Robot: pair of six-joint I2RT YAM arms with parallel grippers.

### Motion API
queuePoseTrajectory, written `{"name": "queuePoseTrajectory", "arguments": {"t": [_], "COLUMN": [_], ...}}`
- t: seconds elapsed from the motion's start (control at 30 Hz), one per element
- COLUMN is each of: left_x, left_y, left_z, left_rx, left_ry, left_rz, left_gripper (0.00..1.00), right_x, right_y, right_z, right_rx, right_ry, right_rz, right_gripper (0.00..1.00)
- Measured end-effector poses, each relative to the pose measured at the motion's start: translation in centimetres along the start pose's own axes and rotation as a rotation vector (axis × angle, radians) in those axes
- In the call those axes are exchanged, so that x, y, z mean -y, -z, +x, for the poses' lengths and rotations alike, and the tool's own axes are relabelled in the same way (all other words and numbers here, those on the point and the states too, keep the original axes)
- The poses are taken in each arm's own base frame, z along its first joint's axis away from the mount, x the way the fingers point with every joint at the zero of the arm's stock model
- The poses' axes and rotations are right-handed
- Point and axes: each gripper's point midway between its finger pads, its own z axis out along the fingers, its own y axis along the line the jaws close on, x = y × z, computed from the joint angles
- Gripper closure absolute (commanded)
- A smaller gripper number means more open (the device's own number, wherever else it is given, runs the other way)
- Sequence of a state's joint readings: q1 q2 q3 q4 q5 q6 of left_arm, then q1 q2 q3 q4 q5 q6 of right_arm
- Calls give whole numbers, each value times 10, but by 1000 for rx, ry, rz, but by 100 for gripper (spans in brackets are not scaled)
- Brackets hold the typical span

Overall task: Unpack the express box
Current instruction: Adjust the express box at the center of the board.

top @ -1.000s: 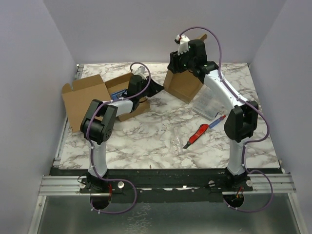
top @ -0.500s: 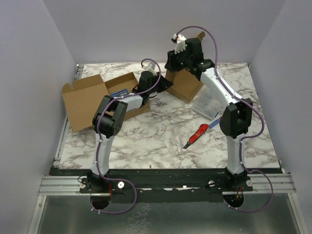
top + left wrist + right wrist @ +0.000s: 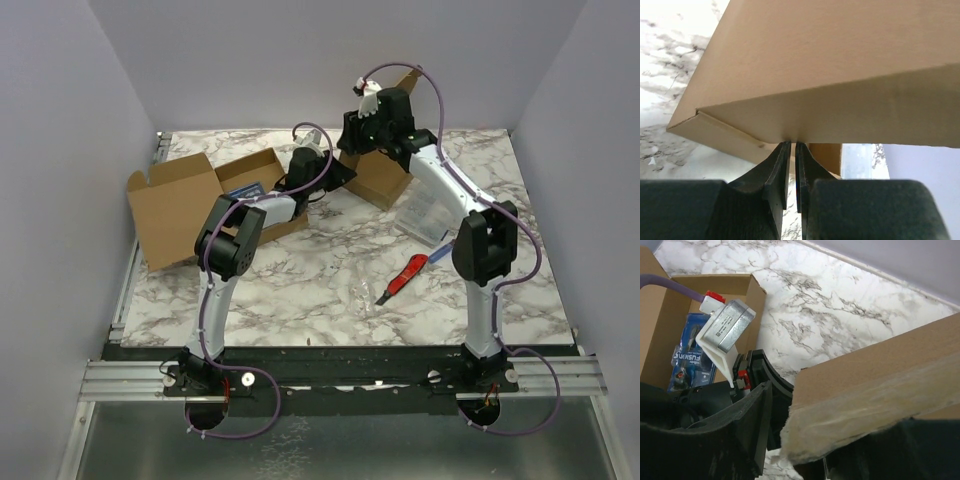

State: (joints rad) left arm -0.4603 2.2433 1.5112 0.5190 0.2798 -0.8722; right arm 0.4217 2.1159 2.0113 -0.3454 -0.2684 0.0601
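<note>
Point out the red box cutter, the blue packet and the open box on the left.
red box cutter (image 3: 410, 270), top view, red handle.
blue packet (image 3: 689, 356), right wrist view, printed front.
open box (image 3: 170, 210), top view, its folded-out lid.

The left gripper (image 3: 338, 172) no longer hovers at the open carton (image 3: 175, 205). It now reaches well forward of it, and its fingers, narrower than a second ago, are almost closed, with nothing between them and the lower edge of the small box (image 3: 380, 180) right at their tips. The right gripper (image 3: 368, 130), clamped on that box's wall, sits slightly closer to the left gripper than before, and its arm's elbow is swung a little inward.
</note>
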Motion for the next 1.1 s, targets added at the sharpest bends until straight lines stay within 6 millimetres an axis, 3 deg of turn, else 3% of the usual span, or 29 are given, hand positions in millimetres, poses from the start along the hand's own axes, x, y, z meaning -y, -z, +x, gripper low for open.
{"name": "queuePoseTrajectory", "arguments": {"t": [0.13,0.2,0.3,0.4,0.47,0.57,0.73,0.9,1.0,1.1], "left_x": [-17,-20,-19,-18,-17,-12,12,28,24,7], "left_y": [-4,-5,-5,-3,1,13,45,93,129,163], "left_z": [12,13,15,18,21,28,35,38,27,-5], "left_rx": [-18,-21,-23,-29,-38,-67,-129,-181,-187,-138], "left_ry": [10,13,11,13,18,39,74,66,52,33], "left_rz": [-32,-37,-36,-37,-40,-35,-7,-11,-44,-107], "left_gripper": [84,82,70,60,57,51,45,41,39,36], "right_x": [4,6,13,17,19,20,19,17,-8,-51], "right_y": [3,6,12,31,49,83,133,154,150,135], "right_z": [12,14,14,16,16,12,10,27,29,29], "right_rx": [-12,-14,-13,-22,-25,-10,23,-14,-29,-33], "right_ry": [-39,-60,-112,-173,-206,-238,-248,-195,-98,-30], "right_rz": [31,53,113,183,226,283,346,385,339,231], "right_gripper": [47,40,28,8,2,0,0,0,1,2]}}
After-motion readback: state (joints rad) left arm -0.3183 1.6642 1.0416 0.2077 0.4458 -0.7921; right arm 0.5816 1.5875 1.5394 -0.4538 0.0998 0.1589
